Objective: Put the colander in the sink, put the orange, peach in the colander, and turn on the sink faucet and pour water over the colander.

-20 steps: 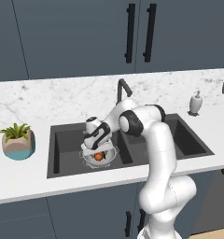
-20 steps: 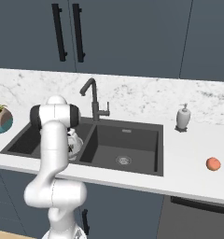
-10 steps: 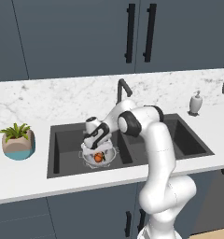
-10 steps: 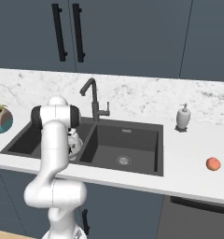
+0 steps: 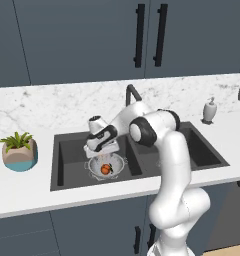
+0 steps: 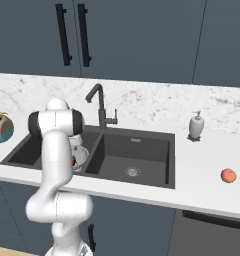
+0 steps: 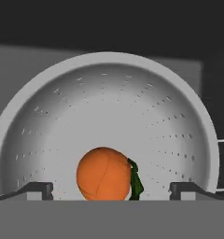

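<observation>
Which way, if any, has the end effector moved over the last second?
Yes, slightly: the end effector has risen away from the colander in the sink, open, leaving the orange inside it.

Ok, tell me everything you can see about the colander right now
The round silver-grey perforated metal colander sits upright in the left basin of the dark grey double sink. It has a smooth rim and rows of small holes inside. The small deep orange fruit with a dark green stem rests inside it. The open pincer hovers just above it.

Potted plant left on marble counter; white soap dispenser right, below dark cabinets.
</observation>
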Controlling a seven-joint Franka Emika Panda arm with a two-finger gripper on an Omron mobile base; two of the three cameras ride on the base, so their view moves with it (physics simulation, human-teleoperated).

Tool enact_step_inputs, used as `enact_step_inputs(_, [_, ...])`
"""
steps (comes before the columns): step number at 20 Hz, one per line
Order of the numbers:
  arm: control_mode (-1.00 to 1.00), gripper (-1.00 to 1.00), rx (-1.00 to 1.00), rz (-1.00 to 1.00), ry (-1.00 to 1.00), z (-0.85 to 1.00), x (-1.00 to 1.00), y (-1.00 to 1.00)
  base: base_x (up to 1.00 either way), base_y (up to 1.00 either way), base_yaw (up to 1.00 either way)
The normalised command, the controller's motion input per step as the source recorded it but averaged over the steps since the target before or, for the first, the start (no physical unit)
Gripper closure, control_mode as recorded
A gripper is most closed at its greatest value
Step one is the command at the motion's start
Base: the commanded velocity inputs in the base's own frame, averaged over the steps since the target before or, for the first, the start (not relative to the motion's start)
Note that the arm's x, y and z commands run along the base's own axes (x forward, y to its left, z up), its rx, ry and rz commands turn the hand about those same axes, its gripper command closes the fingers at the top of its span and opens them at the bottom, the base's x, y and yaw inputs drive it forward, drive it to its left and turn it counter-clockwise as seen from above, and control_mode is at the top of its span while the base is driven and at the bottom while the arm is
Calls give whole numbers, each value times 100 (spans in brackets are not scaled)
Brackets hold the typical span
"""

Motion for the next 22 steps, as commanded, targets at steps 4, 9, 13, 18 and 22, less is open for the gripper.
enact_step_inputs(4, [-100,-100,0,0,-15,39,-67,2,0,0,0])
enact_step_inputs(9, [-100,-100,0,0,-9,23,-60,0,0,0,0])
enact_step_inputs(13, [-100,-100,0,0,0,51,-45,0,0,0,0])
enact_step_inputs(18, [-100,-100,0,0,0,63,-45,-6,0,0,0])
enact_step_inputs(22, [-100,-100,-1,0,0,60,-40,-21,0,0,0])
